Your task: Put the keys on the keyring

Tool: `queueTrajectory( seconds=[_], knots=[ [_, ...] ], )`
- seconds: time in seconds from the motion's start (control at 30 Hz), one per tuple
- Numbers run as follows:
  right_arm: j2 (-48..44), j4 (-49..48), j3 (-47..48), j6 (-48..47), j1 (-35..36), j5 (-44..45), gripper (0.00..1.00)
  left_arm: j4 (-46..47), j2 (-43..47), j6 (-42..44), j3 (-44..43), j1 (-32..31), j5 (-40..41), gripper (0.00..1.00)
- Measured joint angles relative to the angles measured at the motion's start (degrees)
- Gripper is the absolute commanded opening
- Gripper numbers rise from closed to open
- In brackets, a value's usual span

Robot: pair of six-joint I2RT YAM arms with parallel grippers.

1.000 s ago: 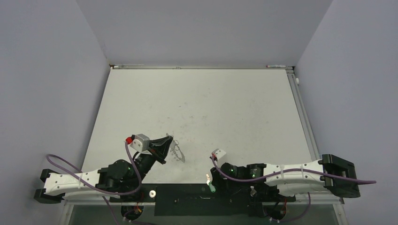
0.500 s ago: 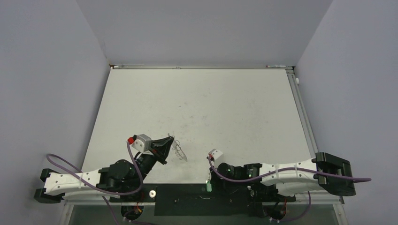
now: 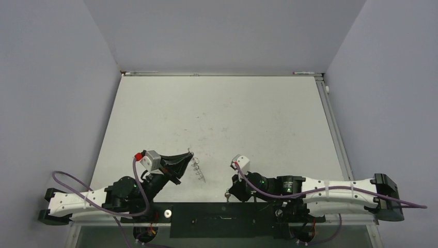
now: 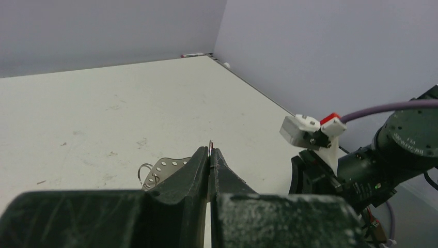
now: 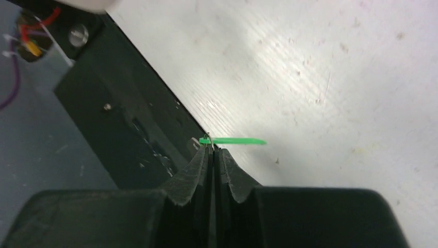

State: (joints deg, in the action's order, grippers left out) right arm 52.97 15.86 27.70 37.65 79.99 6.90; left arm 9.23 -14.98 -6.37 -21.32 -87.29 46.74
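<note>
My left gripper is shut on the rim of the keyring, a flat grey metal piece with small holes and tiny wire loops, and holds it edge-up high above the table. In the left wrist view the keyring shows to the left of the left gripper, with a sliver of metal poking out between the tips. My right gripper is shut on the looped head of the green key, which sticks out sideways to the right over the table's near edge. In the top view the right gripper is right of the keyring.
A black strip runs along the table's near edge between the arm bases, with a small white round part on it. Grey walls close the table on three sides. The right arm's wrist shows in the left wrist view.
The right gripper has closed on the green key at the black strip and carried it up and toward the table. The left gripper has shifted slightly, still holding the keyring.
</note>
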Motion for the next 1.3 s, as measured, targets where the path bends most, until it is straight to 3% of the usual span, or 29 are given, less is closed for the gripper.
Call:
queueTrajectory(
  seconds=[0.3, 0.53, 0.73, 1.3],
  knots=[
    [-5.4, 4.4, 7.8, -8.2, 0.7, 5.0, 0.05, 1.2, 2.4, 2.1, 2.1, 0.0, -10.8, 0.00],
    [-5.6, 8.2, 15.6, -13.1, 1.1, 4.8, 0.05, 6.4, 2.6, 5.2, 6.9, 0.0, -23.8, 0.00],
    [-5.5, 8.6, 20.3, -16.0, 1.6, 3.2, 0.05, 9.3, 0.5, 7.2, 7.2, 0.0, -29.3, 0.00],
    [0.3, 11.2, 30.1, -23.6, 3.7, 2.8, 0.05, 12.9, -4.7, 9.2, 7.2, 0.0, -27.9, 0.00]
  ],
)
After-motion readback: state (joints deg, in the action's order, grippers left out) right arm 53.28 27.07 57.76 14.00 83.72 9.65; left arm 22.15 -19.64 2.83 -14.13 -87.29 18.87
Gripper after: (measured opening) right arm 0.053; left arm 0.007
